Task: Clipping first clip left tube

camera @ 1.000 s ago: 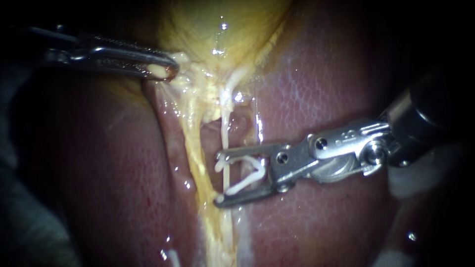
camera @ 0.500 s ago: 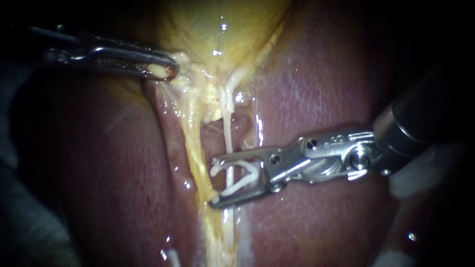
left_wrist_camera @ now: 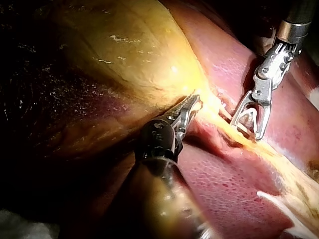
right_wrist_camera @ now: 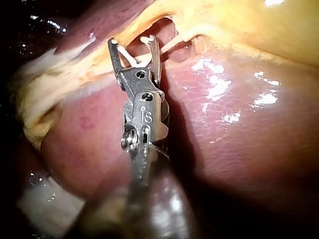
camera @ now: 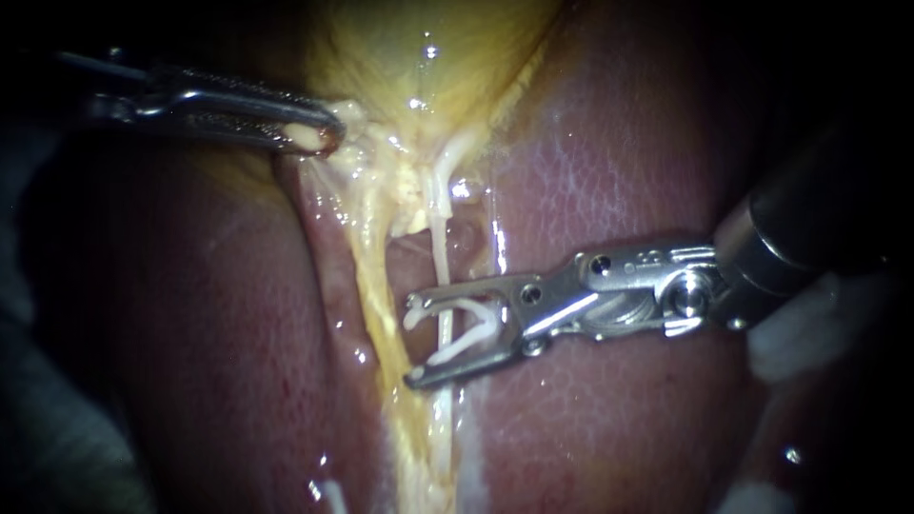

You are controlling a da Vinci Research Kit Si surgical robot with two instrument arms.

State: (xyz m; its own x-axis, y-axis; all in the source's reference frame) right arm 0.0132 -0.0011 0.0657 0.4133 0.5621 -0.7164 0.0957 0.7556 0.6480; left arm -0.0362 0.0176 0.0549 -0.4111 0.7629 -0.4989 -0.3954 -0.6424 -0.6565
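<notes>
L instrument [camera: 316, 139] enters from the left, shaft nearly level w/ slight downward tilt. Its jaws are clamped on a bit of yellowish tissue [camera: 367, 143] at the narrow lower end of the gallbladder [camera: 428, 48], drawing it to the left. In the L wrist view the same instrument [left_wrist_camera: 193, 103] reaches up and fwd from the shaft, its tip buried at the edge of the yellow bulge. R instrument [camera: 411, 341] comes in from the right. Its dark shaft angles down, the wrist is bent, and the metal tip lies almost level across the liver [camera: 619, 162]. Its jaws stand wide in a V and hold an open white clip [camera: 466, 347], one leg seated along each jaw. A thin pale tube [camera: 440, 257] runs down from the gallbladder end and passes between the clip legs, approx mid-length of the jaws; clip not closed on it. R wrist view: R instrument [right_wrist_camera: 130, 42] points straight ahead, the tube crossing inside the open clip. Can't tell whether the clip legs touch the tube.
</notes>
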